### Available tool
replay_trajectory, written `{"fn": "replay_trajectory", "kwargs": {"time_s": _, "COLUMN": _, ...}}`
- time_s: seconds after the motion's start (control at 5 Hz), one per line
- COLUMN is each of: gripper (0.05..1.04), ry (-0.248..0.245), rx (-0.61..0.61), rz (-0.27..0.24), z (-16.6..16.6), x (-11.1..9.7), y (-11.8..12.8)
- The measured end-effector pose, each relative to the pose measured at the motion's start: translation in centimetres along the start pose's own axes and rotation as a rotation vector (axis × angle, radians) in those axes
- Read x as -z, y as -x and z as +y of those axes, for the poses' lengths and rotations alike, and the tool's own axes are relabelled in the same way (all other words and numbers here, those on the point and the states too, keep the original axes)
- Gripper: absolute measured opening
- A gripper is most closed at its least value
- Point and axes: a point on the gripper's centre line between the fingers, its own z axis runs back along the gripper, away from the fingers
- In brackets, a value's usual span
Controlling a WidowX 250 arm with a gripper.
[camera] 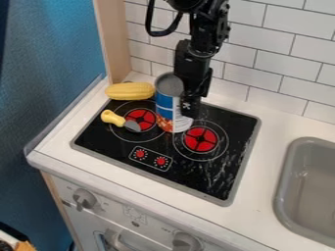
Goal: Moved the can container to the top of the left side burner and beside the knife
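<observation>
The can (165, 106) is seen upright between the left burner (141, 118) and right burner (200, 139); its placement beside the knife (114, 117) seems unfinished. Whether the gripper (188, 109) is open or closed cannot be told.

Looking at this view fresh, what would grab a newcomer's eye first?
Probably the tall blue-labelled can, seen between the two red burners, right beside the black gripper. Next, the bright yellow corn at the stove's back left corner, then the yellow-handled knife by the left burner.
</observation>
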Motion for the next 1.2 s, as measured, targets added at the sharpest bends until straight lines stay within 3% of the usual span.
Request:
{"fn": "replay_trajectory", "kwargs": {"time_s": 0.2, "gripper": 1.000, "ry": -0.008, "rx": -0.036, "rz": -0.051, "z": 0.0, "x": 0.2, "y": -1.8}}
{"fn": "replay_trajectory", "kwargs": {"time_s": 0.6, "gripper": 1.000, "ry": -0.013, "rx": -0.104, "rz": -0.105, "z": 0.4, "x": 0.0, "y": -4.5}}
{"fn": "replay_trajectory", "kwargs": {"time_s": 0.8, "gripper": 1.000, "ry": -0.022, "rx": -0.089, "rz": -0.083, "z": 0.5, "x": 0.0, "y": -4.3}}
{"fn": "replay_trajectory", "kwargs": {"time_s": 1.0, "gripper": 1.000, "ry": 0.046, "rx": -0.060, "rz": -0.055, "z": -0.4, "x": -2.5, "y": -3.4}}
{"fn": "replay_trajectory", "kwargs": {"time_s": 1.2, "gripper": 1.000, "ry": 0.054, "rx": -0.044, "rz": -0.036, "z": -0.3, "x": -3.8, "y": -2.6}}
